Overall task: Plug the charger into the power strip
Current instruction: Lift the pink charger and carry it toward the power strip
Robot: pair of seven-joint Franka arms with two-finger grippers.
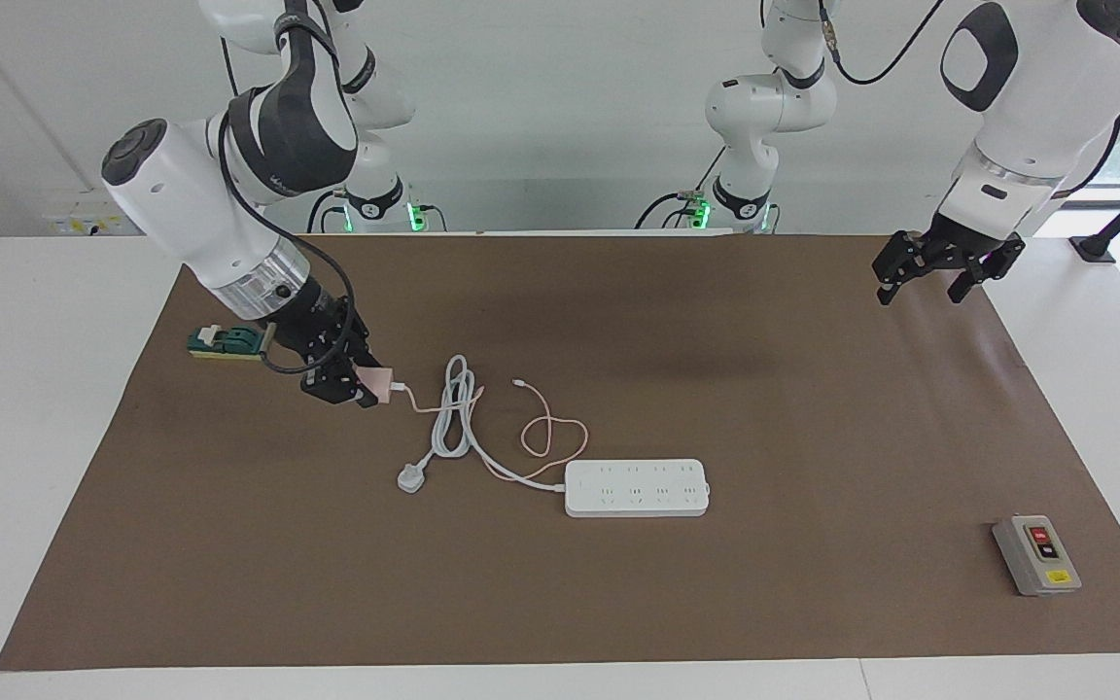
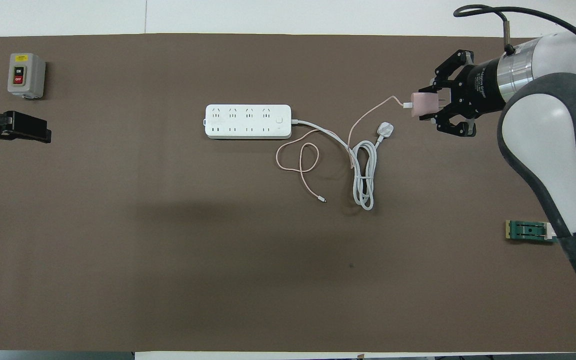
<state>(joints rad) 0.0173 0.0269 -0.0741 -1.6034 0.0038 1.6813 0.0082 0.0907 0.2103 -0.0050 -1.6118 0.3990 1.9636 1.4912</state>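
The pale-pink charger [image 1: 377, 382] is held in my right gripper [image 1: 358, 389], which is shut on it over the mat toward the right arm's end of the table. Its thin pink cable [image 1: 550, 434] trails down and loops on the mat beside the strip. The white power strip [image 1: 638, 487] lies flat near the table's middle, sockets up, farther from the robots than the charger. In the overhead view the charger [image 2: 423, 105] sits between the fingers of the right gripper [image 2: 435, 107], apart from the strip [image 2: 248, 121]. My left gripper [image 1: 920, 292] waits open over the mat's corner at the left arm's end.
The strip's thick white cord [image 1: 458, 416] lies coiled between charger and strip and ends in a grey-white plug [image 1: 411, 477]. A grey button box [image 1: 1036, 555] stands at the left arm's end, far from the robots. A small green part [image 1: 227, 341] lies beside the right gripper.
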